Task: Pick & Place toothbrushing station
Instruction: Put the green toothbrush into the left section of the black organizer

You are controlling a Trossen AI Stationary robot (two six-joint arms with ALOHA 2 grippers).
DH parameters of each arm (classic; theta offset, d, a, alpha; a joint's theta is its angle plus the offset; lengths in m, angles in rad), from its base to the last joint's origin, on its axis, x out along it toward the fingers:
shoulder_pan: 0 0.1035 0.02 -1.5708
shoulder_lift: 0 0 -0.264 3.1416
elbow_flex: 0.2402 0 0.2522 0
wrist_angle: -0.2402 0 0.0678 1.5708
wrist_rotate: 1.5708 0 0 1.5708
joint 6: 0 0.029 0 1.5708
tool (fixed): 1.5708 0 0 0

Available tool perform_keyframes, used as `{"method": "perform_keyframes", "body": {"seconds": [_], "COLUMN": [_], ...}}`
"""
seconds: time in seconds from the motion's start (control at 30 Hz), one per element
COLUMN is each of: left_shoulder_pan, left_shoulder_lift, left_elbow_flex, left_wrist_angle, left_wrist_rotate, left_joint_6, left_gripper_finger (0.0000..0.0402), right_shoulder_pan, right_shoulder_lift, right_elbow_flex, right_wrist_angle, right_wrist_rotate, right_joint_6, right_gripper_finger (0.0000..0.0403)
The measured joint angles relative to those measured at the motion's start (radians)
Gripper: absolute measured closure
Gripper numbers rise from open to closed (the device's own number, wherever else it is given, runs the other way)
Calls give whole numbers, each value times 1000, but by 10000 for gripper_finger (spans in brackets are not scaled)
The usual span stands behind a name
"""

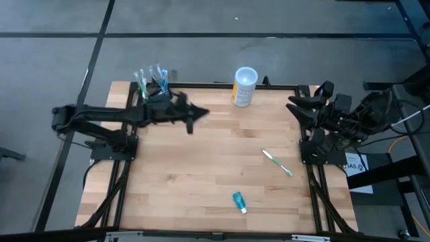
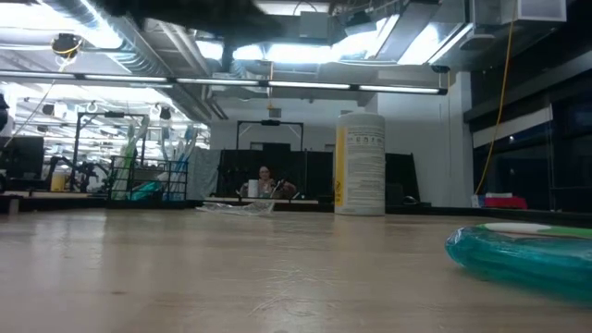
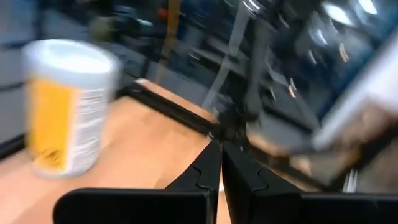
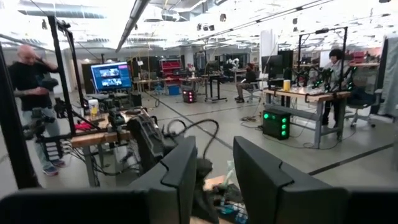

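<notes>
Nearest my table-level camera lies a teal toothpaste tube [image 2: 523,257], on the near part of the wooden table [image 1: 201,181]; from above it sits near the front edge [image 1: 239,202]. A little further back and toward the right arm I see a loose toothbrush [image 1: 277,163] flat on the boards. My right gripper [image 4: 214,168] is held high over the table's right edge, fingers standing apart with nothing between them. Over the far-left part of the table my left gripper [image 1: 191,120] hangs in the air, fingers pressed together [image 3: 221,163] and holding nothing that I can see. Just behind that arm, at the far-left corner, is the black holder block [image 1: 158,92] with several brushes upright in it; the arm covers part of it, so I cannot tell whether they touch. At the back edge stands the white-and-yellow cup [image 1: 244,87], upright, well apart from the holder
</notes>
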Motion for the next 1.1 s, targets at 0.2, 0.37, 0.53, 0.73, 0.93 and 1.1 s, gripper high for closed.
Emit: {"method": "perform_keyframes", "body": {"seconds": [0.2,0.37,0.53,0.73,0.93,1.1], "left_shoulder_pan": [-58,-40,-17,11,27,20], "left_shoulder_lift": [214,240,166,82,39,32], "left_elbow_flex": [151,208,214,214,214,214], "left_wrist_angle": [-118,-120,-166,-241,-249,-248], "left_wrist_rotate": [61,58,61,52,41,41], "left_joint_6": [210,229,292,368,384,421], "left_gripper_finger": [379,363,357,357,357,357], "right_shoulder_pan": [10,24,38,62,76,58], "right_shoulder_lift": [-19,-20,19,92,103,103], "right_elbow_flex": [0,0,0,-33,-287,-513], "right_wrist_angle": [-35,-492,-1191,-1403,-1201,-924], "right_wrist_rotate": [3,7,-419,-818,-1092,-1086], "right_joint_6": [68,569,1372,1558,1668,1717], "right_gripper_finger": [293,293,293,293,293,293]}}
